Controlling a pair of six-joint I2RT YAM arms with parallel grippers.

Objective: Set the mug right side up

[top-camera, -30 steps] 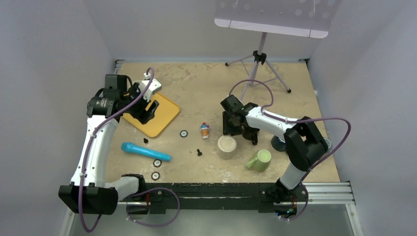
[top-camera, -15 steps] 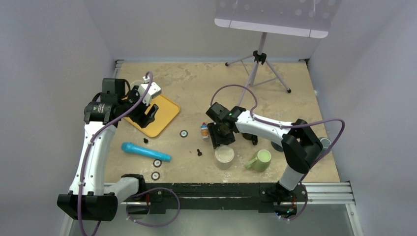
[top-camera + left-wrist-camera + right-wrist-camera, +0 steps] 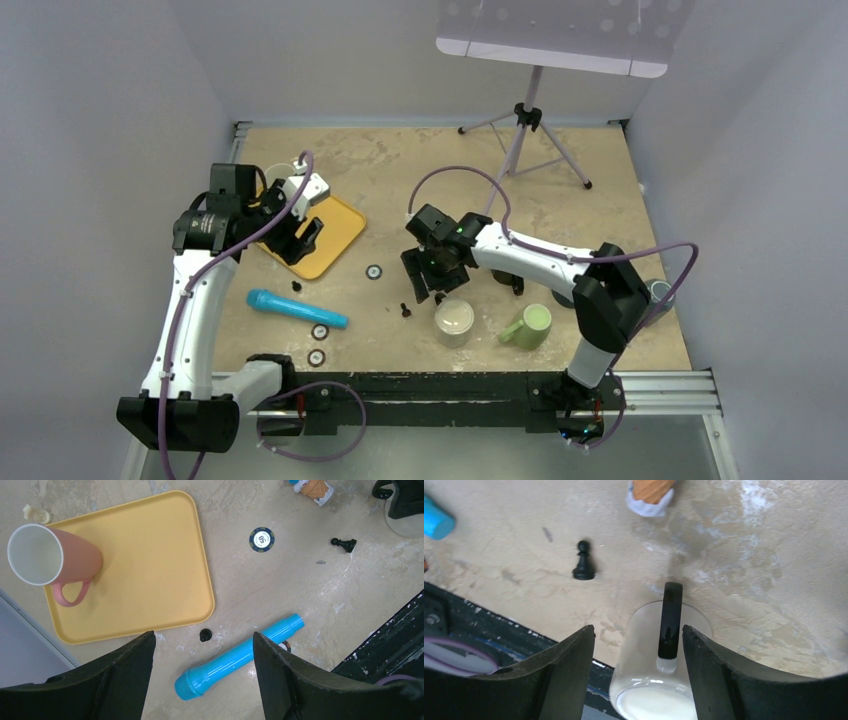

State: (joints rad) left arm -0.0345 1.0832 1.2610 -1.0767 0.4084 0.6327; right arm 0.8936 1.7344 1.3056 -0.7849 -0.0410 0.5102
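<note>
1 mug (image 3: 454, 321) near right gripper (image 3: 426, 286)

Open gaps around the mug (image 3: 453, 322), black pawn (image 3: 405, 309) near one side, green mug (image 3: 528, 325) near the other.

A yellow tray (image 3: 150, 570) lies on the counter (image 3: 280, 590), a black pawn (image 3: 204, 635) between its edge and a blue microphone (image 3: 240, 655). Beyond sit a poker chip (image 3: 261, 539), another pawn (image 3: 343, 543) and a toy ice-cream cone (image 3: 315, 487).
</note>
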